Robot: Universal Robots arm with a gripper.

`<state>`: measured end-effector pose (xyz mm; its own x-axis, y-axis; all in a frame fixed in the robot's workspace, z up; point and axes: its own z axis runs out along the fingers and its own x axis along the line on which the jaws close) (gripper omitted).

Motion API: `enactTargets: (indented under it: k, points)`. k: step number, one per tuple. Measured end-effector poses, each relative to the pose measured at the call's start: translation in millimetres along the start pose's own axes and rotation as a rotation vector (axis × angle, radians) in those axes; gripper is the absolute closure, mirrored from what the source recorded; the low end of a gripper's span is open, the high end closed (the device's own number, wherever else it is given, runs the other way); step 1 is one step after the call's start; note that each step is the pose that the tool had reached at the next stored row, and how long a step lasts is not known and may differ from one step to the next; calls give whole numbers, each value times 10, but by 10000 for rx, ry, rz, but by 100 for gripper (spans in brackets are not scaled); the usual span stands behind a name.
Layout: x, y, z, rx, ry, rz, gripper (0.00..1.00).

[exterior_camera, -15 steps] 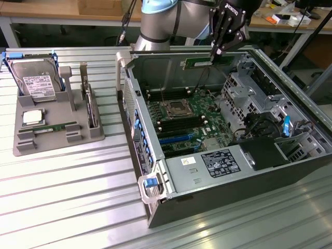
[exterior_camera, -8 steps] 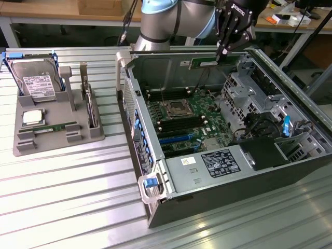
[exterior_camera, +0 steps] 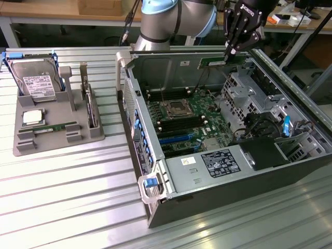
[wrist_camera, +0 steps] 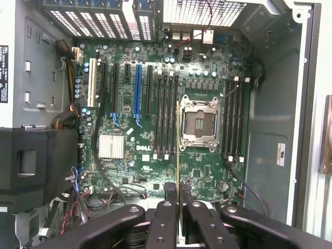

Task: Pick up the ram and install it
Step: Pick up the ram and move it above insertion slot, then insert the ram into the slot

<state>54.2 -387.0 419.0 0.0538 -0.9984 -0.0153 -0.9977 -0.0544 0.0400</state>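
My gripper [exterior_camera: 229,52] hangs over the far side of the open computer case [exterior_camera: 207,199], shut on the ram [exterior_camera: 212,63], a thin green circuit-board stick that juts out toward the exterior view's left. In the wrist view the ram [wrist_camera: 178,150] shows edge-on as a thin line between the black fingers [wrist_camera: 165,210], with my gripper [wrist_camera: 179,196] high above the motherboard [wrist_camera: 155,171]. The ram's line runs alongside the black memory slots [wrist_camera: 167,114], just beside the empty processor socket [wrist_camera: 198,124]. It touches nothing on the board.
A grey parts tray [exterior_camera: 21,145] at the exterior view's left holds a hard drive [exterior_camera: 36,83], a square processor chip [exterior_camera: 32,117] and another green stick [exterior_camera: 52,127]. Drive cages [exterior_camera: 249,93], cables and the power supply [exterior_camera: 218,166] crowd the case. The arm's base [exterior_camera: 166,23] stands behind it.
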Motion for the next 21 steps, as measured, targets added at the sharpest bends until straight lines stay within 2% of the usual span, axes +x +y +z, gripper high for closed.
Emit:
enactTargets:
  k: [9,13,18,21]
  points:
    - [0,1,3,0,0,-1,87]
    - [-1,27,26,0,-2,0,87]
    - [-4,95,101,-1,1,0,87]
    - [-3,99,139,0,0,-1,87]
